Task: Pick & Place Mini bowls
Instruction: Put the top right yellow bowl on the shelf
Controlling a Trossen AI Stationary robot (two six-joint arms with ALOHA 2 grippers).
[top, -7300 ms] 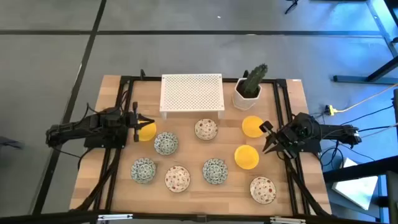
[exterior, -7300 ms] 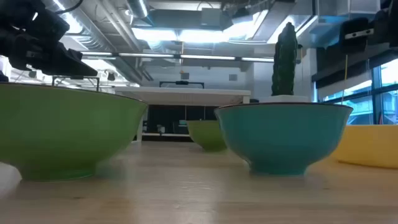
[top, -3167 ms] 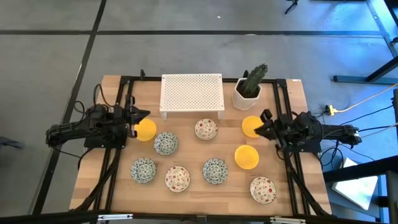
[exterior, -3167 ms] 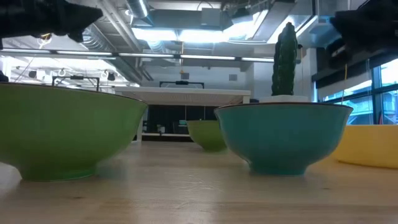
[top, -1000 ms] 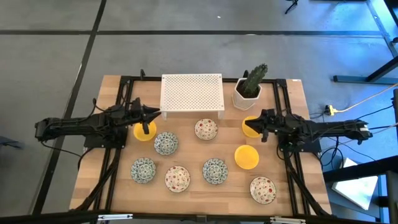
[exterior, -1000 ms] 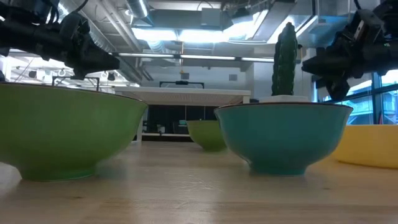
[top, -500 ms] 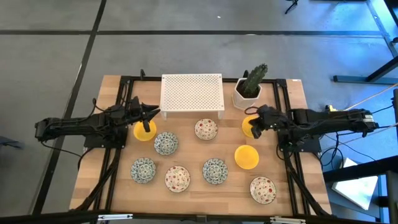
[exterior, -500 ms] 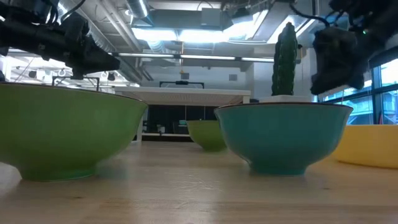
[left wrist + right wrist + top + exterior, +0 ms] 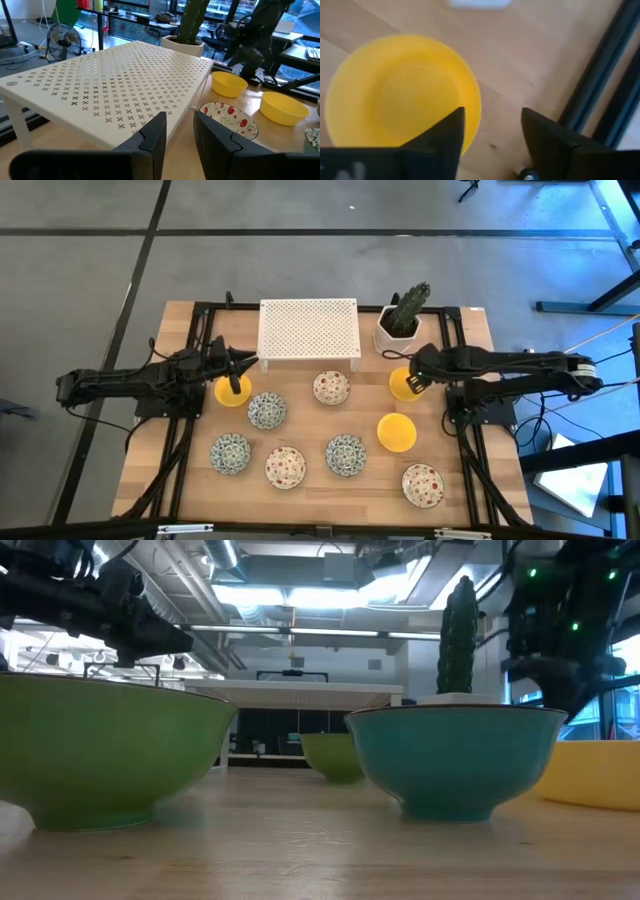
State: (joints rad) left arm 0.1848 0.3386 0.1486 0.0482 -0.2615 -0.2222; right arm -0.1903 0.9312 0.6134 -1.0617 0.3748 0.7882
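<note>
Nine mini bowls rest on their bases on the wooden table: yellow ones [image 9: 232,391], [image 9: 404,385], [image 9: 396,432], green-blue patterned ones [image 9: 267,411], [image 9: 230,453], [image 9: 346,455], and red-speckled ones [image 9: 331,388], [image 9: 285,468], [image 9: 422,485]. My right gripper [image 9: 414,377] points down over the far right yellow bowl [image 9: 400,95]. It is open, with one finger [image 9: 451,131] over the bowl's rim and the other [image 9: 540,131] outside it. My left gripper [image 9: 240,366] is open and empty, level above the far left yellow bowl, facing the rack [image 9: 115,80].
A white perforated rack [image 9: 308,330] stands at the table's far middle, and a white pot with a cactus [image 9: 401,322] stands just beyond the right gripper. Black frame rails [image 9: 468,450] run along both table sides. In the low view the bowls' outer walls [image 9: 455,760] fill the foreground.
My right gripper has tipped from level to pointing down and has come in over the far right yellow bowl, having moved toward the table's far side. The bowls have not moved.
</note>
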